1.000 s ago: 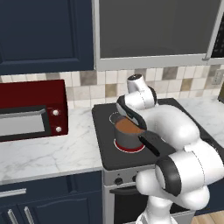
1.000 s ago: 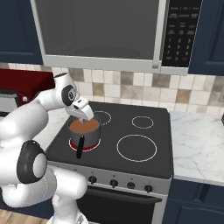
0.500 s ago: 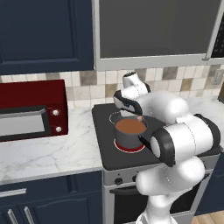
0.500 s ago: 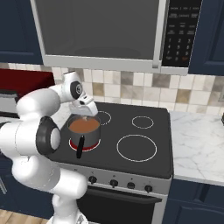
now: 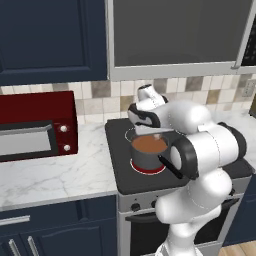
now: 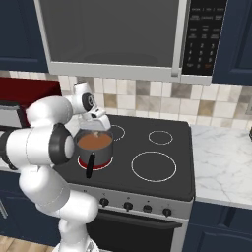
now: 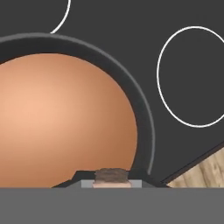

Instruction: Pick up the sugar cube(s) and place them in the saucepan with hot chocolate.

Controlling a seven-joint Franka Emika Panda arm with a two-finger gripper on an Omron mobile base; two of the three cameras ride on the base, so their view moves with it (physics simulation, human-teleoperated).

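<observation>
- Over the front-left burner of the black stovetop [image 6: 162, 147], the gripper [image 7: 112, 178] hangs just above the saucepan [image 5: 148, 156], its fingers clenched on a small tan-brown sugar cube [image 7: 111, 175] that shows between the tips in the hand view.
- From that same view, the cube sits above the near edge of the smooth reddish-brown hot chocolate [image 7: 61, 118], with the pan's grey rim curving round to the right.
- Seen from the left base view, the saucepan stands on a burner ring glowing red [image 5: 148, 169], and its long black handle [image 5: 170, 166] points toward the front of the stove.
- Beside the stove to the left, a red toaster oven rests on the white marbled desk [image 5: 60, 175].
- Seen from the right base view, the gripper [image 6: 100, 129] is at the far rim of the saucepan [image 6: 94, 147], the arm folded over it from the left.
- Three more white burner rings mark the stovetop, the largest [image 6: 151, 166] at the front right.
- Above the stove hangs a grey built-in microwave [image 6: 113, 34] with a keypad panel on its right.
- Right of the stove, more marbled desk [image 6: 221, 167] runs on, backed by a tiled wall [image 6: 162, 98].
</observation>
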